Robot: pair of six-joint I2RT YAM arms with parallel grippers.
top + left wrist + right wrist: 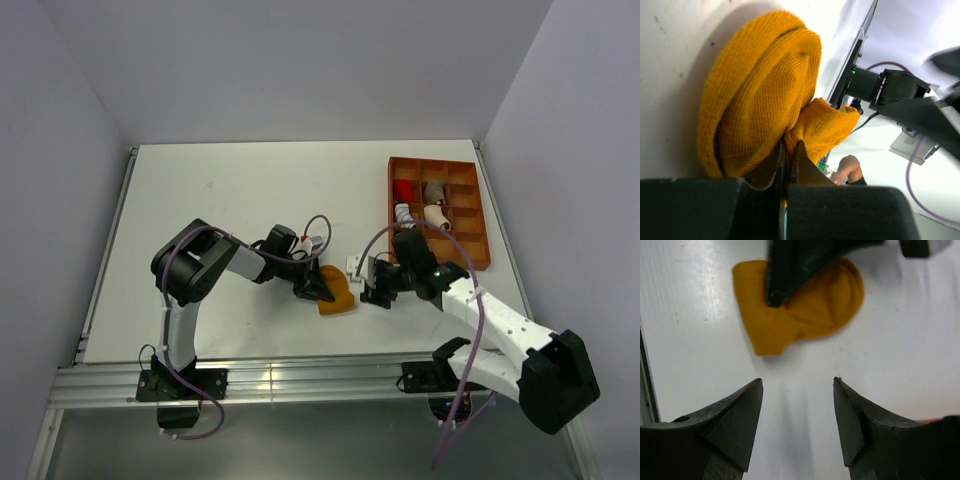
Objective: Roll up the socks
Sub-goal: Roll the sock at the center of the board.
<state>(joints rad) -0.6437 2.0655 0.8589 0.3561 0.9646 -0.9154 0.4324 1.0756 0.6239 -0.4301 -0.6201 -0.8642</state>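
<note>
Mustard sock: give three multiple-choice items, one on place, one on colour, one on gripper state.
1. The mustard sock lies: A in the tray; B on the table; C on an arm base.
2. The tray is: A orange; B blue; C green.
3. The right gripper is: A open, empty; B shut on the sock; C shut on a cable.
Answers: B, the top view shows it on the white surface, apart from the tray; A, its walls are orange; A, the right wrist view shows its fingers spread over bare table.
</note>
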